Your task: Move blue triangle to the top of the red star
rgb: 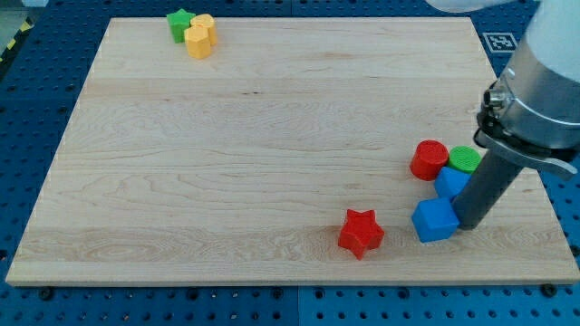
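Note:
The red star (361,233) lies near the view's bottom, right of centre. Two blue blocks lie to its right. The lower blue block (434,220) is a cube; the upper one is the triangle. The upper blue block (449,181) is partly hidden by the rod. My tip (468,224) rests against the right side of the lower blue block, just below the upper one. The lower blue block is about a block's width to the right of the red star, not touching it.
A red cylinder (429,159) and a green cylinder (466,159) sit just above the blue blocks. A green star (179,23) and two yellow blocks (199,37) cluster at the view's top left. The board's right edge (535,181) runs close behind the rod.

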### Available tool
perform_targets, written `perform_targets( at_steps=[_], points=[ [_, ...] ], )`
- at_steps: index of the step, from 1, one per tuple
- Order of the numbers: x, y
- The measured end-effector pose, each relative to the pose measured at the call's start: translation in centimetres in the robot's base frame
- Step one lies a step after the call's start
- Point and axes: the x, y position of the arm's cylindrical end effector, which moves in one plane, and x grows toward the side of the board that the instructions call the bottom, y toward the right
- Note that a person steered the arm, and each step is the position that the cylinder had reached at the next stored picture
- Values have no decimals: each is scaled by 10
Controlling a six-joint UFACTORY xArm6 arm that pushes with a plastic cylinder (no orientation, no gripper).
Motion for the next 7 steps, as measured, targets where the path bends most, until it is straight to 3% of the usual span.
perform_targets(
  at_steps=[2,3,5,7],
  points=[
    [0,-36],
    [0,-21],
    [0,73],
    [-31,47]
  ],
)
